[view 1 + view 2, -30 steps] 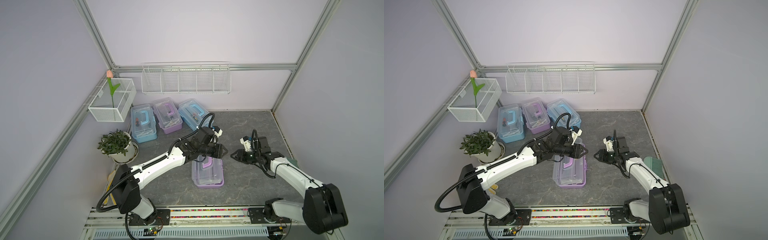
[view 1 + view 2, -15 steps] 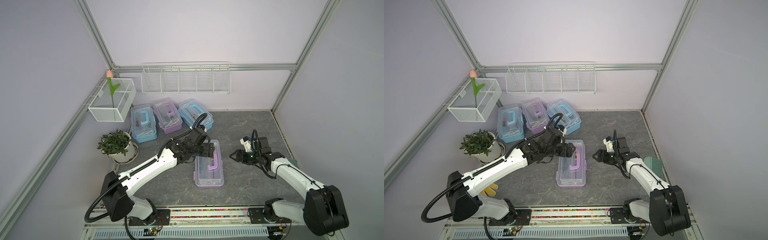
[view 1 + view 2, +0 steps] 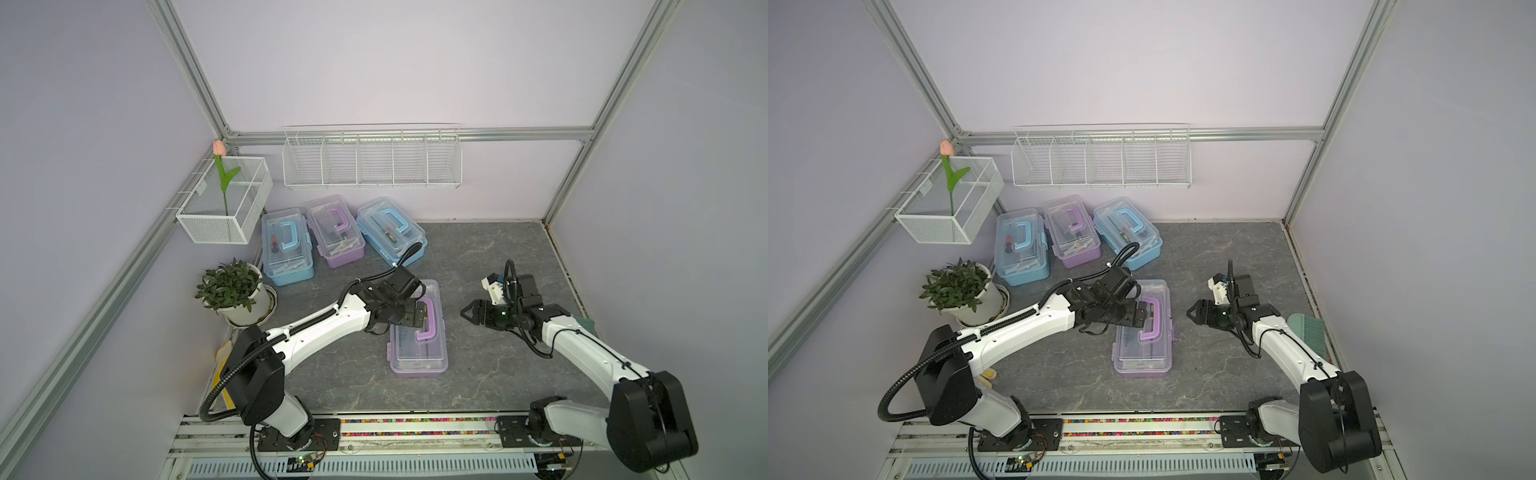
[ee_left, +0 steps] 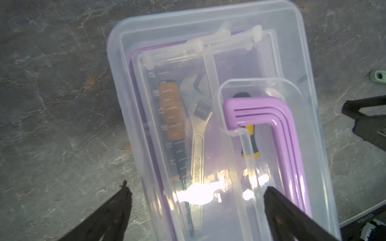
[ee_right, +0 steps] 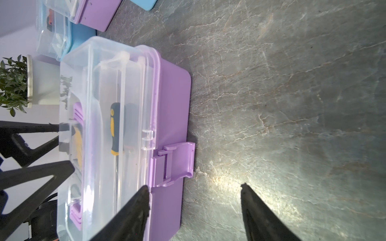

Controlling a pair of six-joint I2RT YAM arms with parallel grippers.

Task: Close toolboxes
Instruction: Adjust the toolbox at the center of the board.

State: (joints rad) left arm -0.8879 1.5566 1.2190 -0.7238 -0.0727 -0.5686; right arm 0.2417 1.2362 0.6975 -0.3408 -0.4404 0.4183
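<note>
We judged the step in hand to be fastening the front purple toolbox (image 3: pixel 417 359). Its clear lid lay down on the base, but the latch (image 5: pixel 177 160) hung out from the front wall, not snapped over the lid's clear catch. To do it well, we would set the left gripper (image 4: pixel 196 187) squarely on the lid so the box could not slide or tip. We would then bring the right gripper (image 5: pixel 194 185) in low, with 1 finger under the latch flap, and push it up and inward until it caught. Pushing off-centre would likely only skate the box across the table (image 3: pixel 498 257).

Both grippers stood released and held nothing. The left hovered over the lid beside the handle (image 4: pixel 271 125), jaws spread wide; whether a fingertip touched the lid we could not tell. The right sat near the latch side, apart from the box, with only bare table between its jaws.

The box stood near the middle of the table, between the 2 arms. It had a purple base, a matching handle folded flat into a recess in the lid, and a clear inner tray. Through the lid we saw a wrench (image 4: pixel 198 146) and a yellow-and-black screwdriver (image 5: pixel 114 129). 3 other toolboxes (image 3: pixel 336 230) sat well apart by the back wall, lids down.
</note>
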